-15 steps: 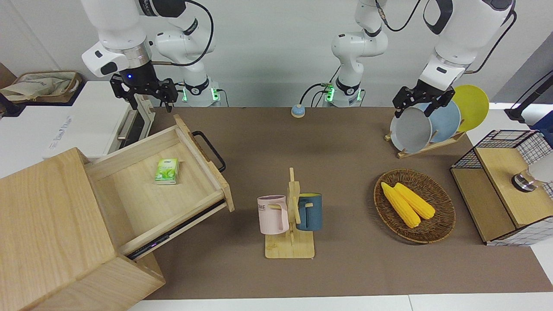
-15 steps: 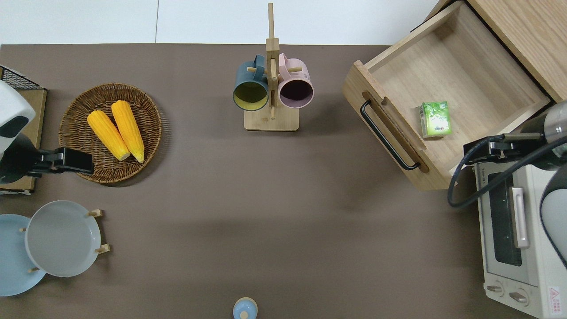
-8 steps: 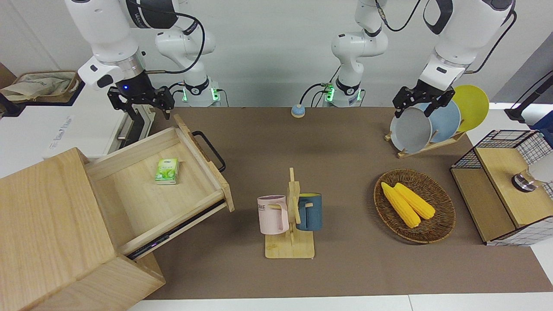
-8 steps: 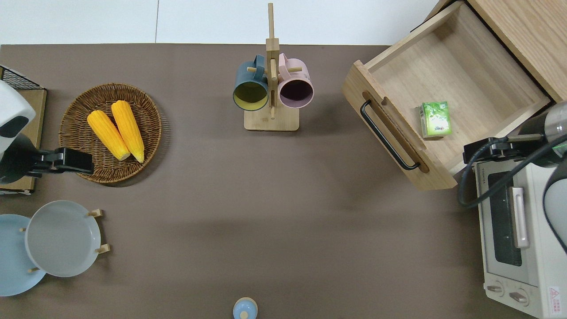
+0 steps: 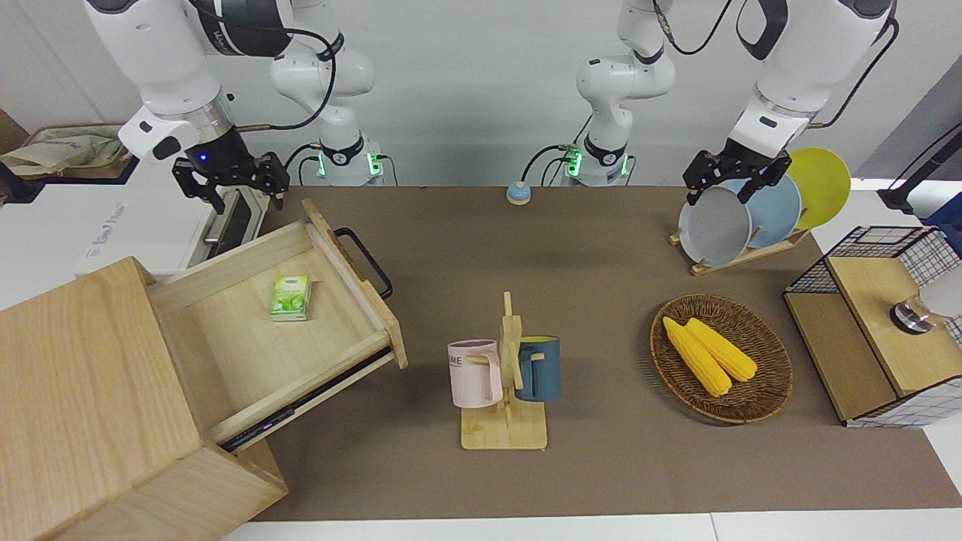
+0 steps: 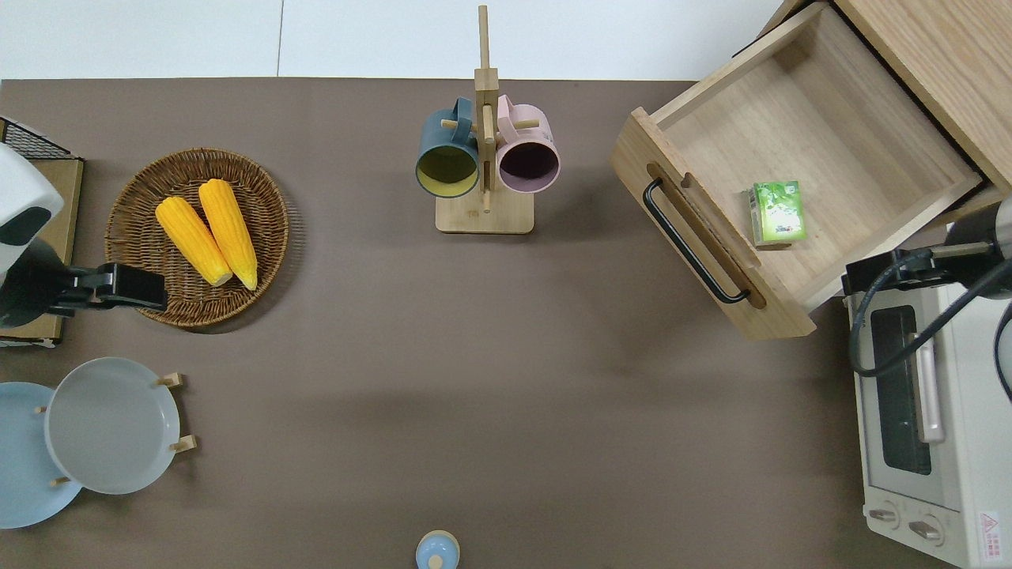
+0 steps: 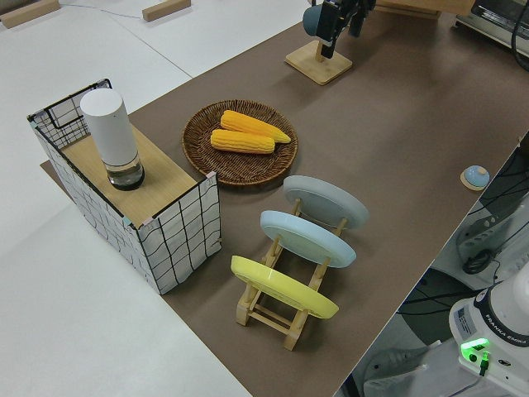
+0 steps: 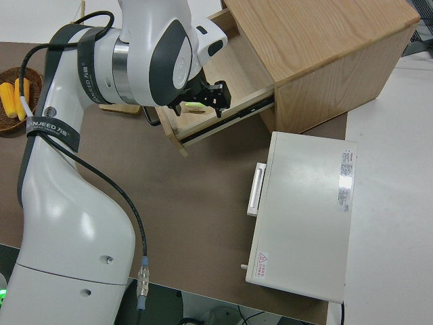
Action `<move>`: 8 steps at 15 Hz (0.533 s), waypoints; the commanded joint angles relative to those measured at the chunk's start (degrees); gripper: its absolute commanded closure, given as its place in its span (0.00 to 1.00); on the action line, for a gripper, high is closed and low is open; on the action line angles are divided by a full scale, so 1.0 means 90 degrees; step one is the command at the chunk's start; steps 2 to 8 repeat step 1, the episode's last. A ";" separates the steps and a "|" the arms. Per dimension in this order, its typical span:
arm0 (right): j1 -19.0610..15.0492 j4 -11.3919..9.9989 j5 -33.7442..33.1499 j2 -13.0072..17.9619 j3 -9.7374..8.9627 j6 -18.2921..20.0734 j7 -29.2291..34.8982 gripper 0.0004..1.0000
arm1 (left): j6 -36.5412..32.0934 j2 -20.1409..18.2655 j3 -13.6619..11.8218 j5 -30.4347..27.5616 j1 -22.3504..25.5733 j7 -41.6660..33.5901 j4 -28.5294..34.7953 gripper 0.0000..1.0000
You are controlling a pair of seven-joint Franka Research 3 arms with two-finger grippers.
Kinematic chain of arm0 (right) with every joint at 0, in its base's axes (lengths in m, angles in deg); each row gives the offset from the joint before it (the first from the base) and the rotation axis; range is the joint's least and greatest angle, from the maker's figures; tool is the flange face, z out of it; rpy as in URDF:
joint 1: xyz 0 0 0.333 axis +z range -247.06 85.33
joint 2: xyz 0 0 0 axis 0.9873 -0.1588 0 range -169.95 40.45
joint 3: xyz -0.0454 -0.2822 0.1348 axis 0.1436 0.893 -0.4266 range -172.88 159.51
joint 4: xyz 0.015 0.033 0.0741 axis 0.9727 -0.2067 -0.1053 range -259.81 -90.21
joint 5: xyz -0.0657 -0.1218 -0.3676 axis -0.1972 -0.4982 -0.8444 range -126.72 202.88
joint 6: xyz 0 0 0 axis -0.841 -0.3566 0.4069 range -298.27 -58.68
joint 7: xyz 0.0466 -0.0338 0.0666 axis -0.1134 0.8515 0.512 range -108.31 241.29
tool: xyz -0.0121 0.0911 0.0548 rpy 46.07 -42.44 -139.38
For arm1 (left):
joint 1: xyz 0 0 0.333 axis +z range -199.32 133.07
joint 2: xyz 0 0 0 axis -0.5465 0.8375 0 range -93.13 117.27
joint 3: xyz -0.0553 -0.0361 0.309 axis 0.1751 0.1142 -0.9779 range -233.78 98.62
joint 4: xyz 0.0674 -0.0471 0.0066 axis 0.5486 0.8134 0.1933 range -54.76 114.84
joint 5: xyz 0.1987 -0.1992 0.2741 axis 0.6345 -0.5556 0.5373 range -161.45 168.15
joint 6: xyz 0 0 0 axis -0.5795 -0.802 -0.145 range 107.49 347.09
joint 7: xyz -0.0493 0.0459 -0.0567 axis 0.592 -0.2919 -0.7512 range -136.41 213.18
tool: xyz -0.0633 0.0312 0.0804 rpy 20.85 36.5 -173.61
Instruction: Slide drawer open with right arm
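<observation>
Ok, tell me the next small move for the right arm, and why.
Probably just retreat a little more and park. The drawer already stands pulled well out of its box, its black handle free, and the right end effector is up off it, over the toaster oven, holding nothing. Left arm is parked.

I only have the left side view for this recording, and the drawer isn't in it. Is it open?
Observer: Yes. The drawer stands pulled well out of the wooden box.
Reviewer: Anything inside it?
Observer: One small green packet lies on its floor.
Reviewer: Is the right gripper on the handle?
Observer: No. The right gripper is off the black bar handle, over the edge of the toaster oven beside the drawer, fingers apart and holding nothing.
</observation>
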 commanded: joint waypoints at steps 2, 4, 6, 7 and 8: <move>0.0004 -0.0103 0.0048 0.0052 -0.0021 -0.0130 0.0055 0.01 | -0.0074 -0.0064 -0.0032 0.0072 -0.0029 -0.0047 0.0031 0.00; 0.0004 -0.0103 0.0048 0.0052 -0.0021 -0.0130 0.0055 0.01 | -0.0074 -0.0064 -0.0032 0.0072 -0.0029 -0.0047 0.0031 0.00; 0.0004 -0.0103 0.0048 0.0052 -0.0021 -0.0130 0.0055 0.01 | -0.0074 -0.0064 -0.0032 0.0072 -0.0029 -0.0047 0.0031 0.00; 0.0004 -0.0103 0.0048 0.0052 -0.0021 -0.0130 0.0055 0.01 | -0.0074 -0.0064 -0.0032 0.0072 -0.0029 -0.0047 0.0031 0.00; 0.0004 -0.0103 0.0048 0.0052 -0.0021 -0.0130 0.0055 0.01 | -0.0074 -0.0064 -0.0032 0.0072 -0.0029 -0.0047 0.0031 0.00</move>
